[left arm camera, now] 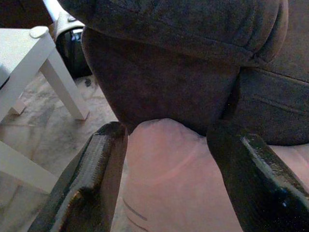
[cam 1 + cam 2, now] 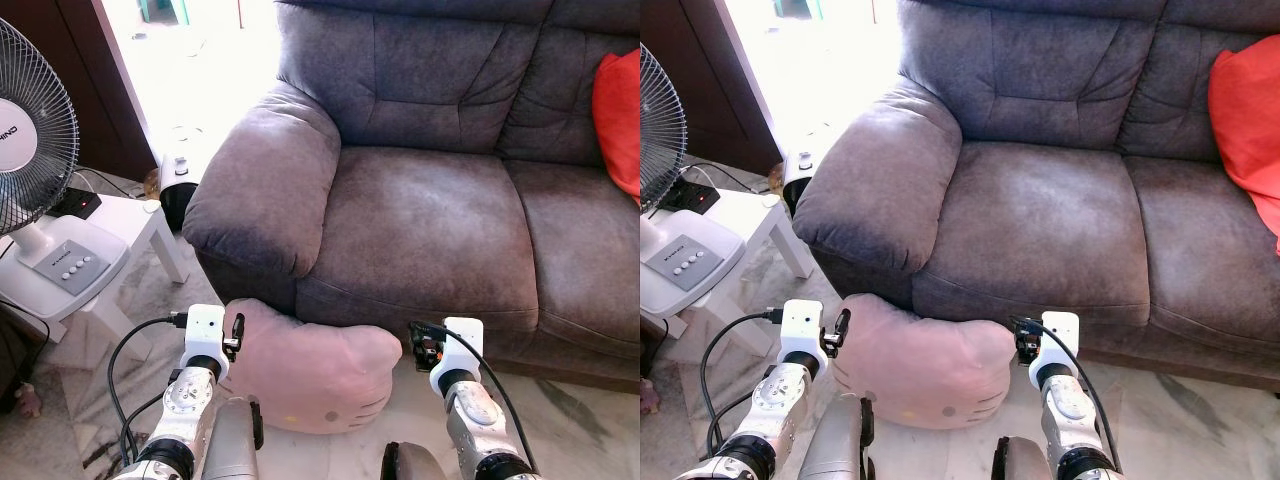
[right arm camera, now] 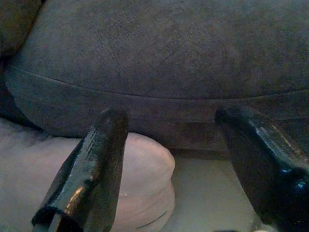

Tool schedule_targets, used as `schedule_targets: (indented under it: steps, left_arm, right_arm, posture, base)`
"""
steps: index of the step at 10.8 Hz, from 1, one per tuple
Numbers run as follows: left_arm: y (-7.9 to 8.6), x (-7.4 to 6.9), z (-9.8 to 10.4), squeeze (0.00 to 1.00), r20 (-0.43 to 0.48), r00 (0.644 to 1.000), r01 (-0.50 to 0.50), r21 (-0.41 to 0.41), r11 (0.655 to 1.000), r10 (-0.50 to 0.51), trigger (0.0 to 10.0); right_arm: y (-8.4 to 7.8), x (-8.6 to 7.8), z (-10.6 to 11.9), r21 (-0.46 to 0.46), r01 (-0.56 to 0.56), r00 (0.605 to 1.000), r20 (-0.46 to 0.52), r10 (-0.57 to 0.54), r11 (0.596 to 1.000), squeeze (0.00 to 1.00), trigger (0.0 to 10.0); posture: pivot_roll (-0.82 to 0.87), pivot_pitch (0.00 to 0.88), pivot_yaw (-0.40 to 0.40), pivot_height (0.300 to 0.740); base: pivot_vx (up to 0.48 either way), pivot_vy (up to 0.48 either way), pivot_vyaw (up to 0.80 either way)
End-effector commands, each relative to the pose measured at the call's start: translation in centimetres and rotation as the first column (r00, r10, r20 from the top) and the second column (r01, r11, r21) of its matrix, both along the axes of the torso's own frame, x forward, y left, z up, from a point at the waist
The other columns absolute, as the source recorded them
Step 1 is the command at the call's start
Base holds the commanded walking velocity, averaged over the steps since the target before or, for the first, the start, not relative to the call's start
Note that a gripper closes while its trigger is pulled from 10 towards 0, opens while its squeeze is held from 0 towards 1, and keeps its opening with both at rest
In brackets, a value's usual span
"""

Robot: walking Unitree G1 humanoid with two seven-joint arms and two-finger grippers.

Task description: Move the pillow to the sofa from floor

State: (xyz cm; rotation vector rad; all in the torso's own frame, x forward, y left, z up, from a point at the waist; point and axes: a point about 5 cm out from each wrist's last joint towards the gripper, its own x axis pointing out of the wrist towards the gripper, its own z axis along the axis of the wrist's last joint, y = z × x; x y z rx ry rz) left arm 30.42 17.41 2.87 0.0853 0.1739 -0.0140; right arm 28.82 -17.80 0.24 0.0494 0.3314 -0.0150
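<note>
A pink pillow with a cartoon face lies on the marble floor, pressed against the front of the grey sofa below its left armrest. My left gripper is open, its fingers in the air short of the pillow's left end. My right gripper is open too, with one finger over the pillow's right end and the other over bare floor. In the eye views, both wrists sit low at the pillow's two sides, left and right.
A fan stands on a white side table at my left, with cables trailing to the floor. A small appliance sits beside the armrest. A red cushion leans on the sofa's right seat. The left seat is bare.
</note>
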Motion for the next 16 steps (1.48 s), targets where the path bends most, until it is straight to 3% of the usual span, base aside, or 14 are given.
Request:
schedule_targets:
  steps: [1,5,16]
  left_arm:
    - [0.14,-0.17,-0.30,0.00,-0.018,1.000,-0.005,0.005,1.000,0.005,10.0]
    - [0.15,-0.14,-0.27,0.00,-0.017,1.000,-0.006,0.004,1.000,0.006,10.0]
    - [0.17,-0.14,-0.28,0.00,-0.020,1.000,-0.003,0.008,1.000,0.003,10.0]
  right_arm:
    - [0.14,-0.34,-0.46,0.009,0.000,1.000,-0.027,0.001,1.000,0.00,10.0]
    - [0.23,-0.36,-0.53,0.010,-0.010,0.999,-0.034,0.010,1.000,0.00,10.0]
    - [0.58,-0.50,-0.70,0.014,-0.024,0.999,-0.040,0.025,1.000,0.00,10.0]
  posture:
    - [0.12,0.120,-0.037,0.601]
    - [0.12,0.126,-0.039,0.556]
    - [0.12,0.131,-0.039,0.556]
  base:
    - [0.000,0.000,0.00]
    - [0.000,0.000,0.00]
    - [0.000,0.000,0.00]
